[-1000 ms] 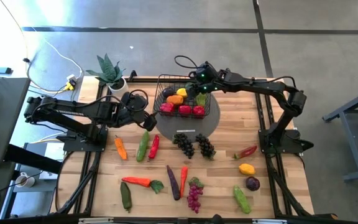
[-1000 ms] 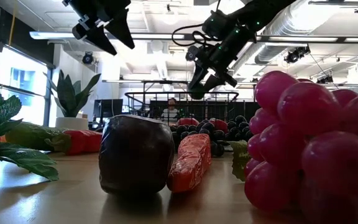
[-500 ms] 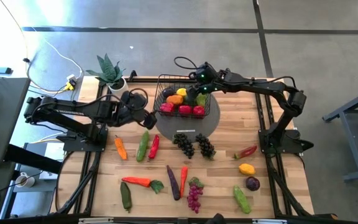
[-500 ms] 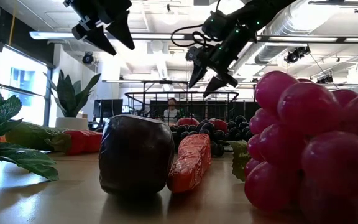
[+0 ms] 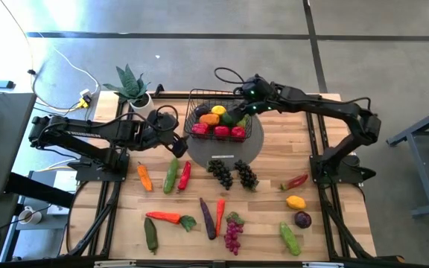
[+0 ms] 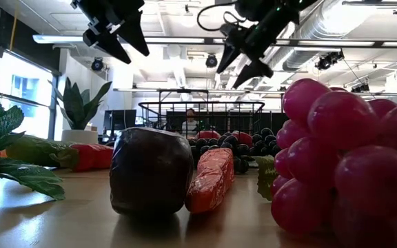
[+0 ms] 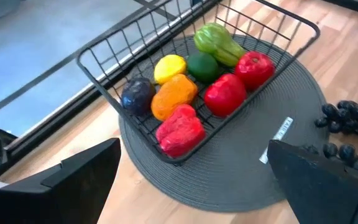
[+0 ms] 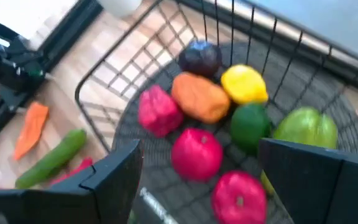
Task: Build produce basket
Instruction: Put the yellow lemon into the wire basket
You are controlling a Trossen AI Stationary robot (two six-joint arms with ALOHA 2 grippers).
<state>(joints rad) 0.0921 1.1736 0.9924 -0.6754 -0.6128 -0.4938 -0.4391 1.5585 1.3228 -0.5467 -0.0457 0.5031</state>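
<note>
The black wire basket (image 5: 194,104) stands on a grey round mat (image 5: 229,149). In it lie several pieces of produce: a green pepper (image 8: 306,127), a lime (image 8: 248,124), a lemon (image 8: 244,84), an orange piece (image 8: 201,96), a dark purple one (image 8: 199,57) and red ones (image 7: 225,93). My right gripper (image 5: 237,113) hangs open above the basket's right end, with nothing between its fingers (image 8: 104,180). My left gripper (image 5: 179,145) waits open and high to the left of the basket (image 7: 104,68).
Loose produce lies across the near half of the table: dark grapes (image 5: 233,175), a cucumber (image 5: 171,175), a carrot (image 5: 144,177), a red pepper (image 5: 295,181) and a lemon (image 5: 296,202). A potted plant (image 5: 130,85) stands at the far left.
My right gripper has opened over the basket's right end, then risen and drawn back toward the table's right edge. The green piece it had there now lies in the basket.
</note>
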